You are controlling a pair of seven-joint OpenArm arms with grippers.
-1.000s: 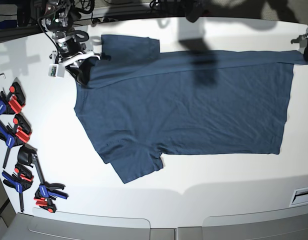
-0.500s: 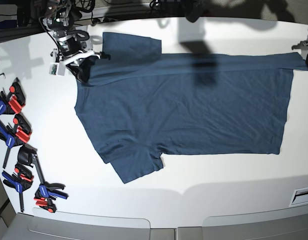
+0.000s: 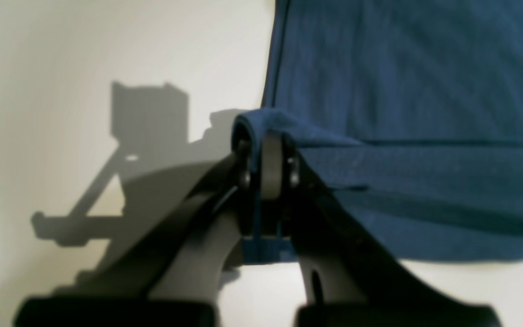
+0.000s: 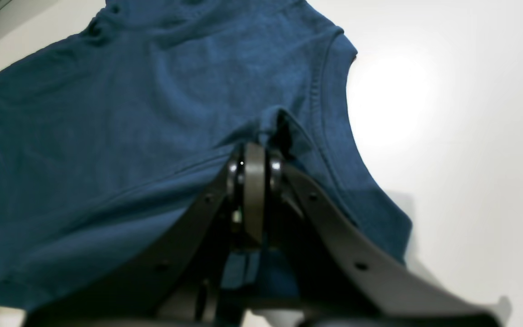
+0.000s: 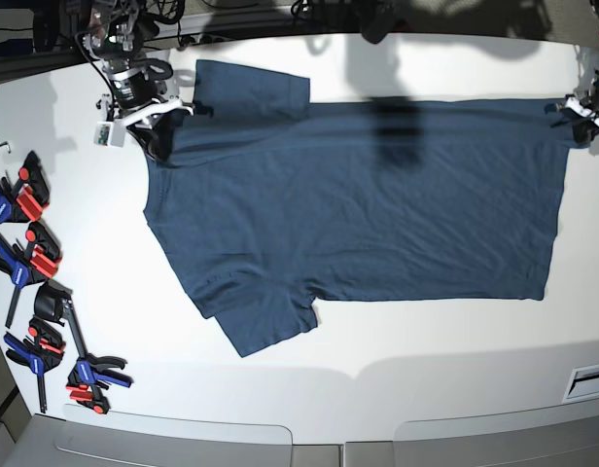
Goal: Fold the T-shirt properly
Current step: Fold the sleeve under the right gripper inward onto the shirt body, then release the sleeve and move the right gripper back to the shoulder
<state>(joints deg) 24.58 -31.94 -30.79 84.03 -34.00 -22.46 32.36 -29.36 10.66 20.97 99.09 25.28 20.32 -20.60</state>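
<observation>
The large, plain dark navy-blue cotton T-shirt [image 5: 368, 199] lies spread flat on the white worktop [image 5: 397, 341], its long axis running across the base view, neck end toward that view's left and hem toward its right. The right end effector [image 4: 254, 156] has its jaws pinched together on a small ridge of cloth at the shoulder beside the ribbed neckline, and the left end effector [image 3: 266, 154] is likewise closed on a fold of fabric at the far hem corner. Both grips sit on the shirt's far long edge, with the whole body of cloth lying toward the near side of the worktop, so the fold would likely carry that edge nearward. No containers are in view; a row of blue and red spring clamps [image 5: 32, 292] rests well apart from the shirt.
</observation>
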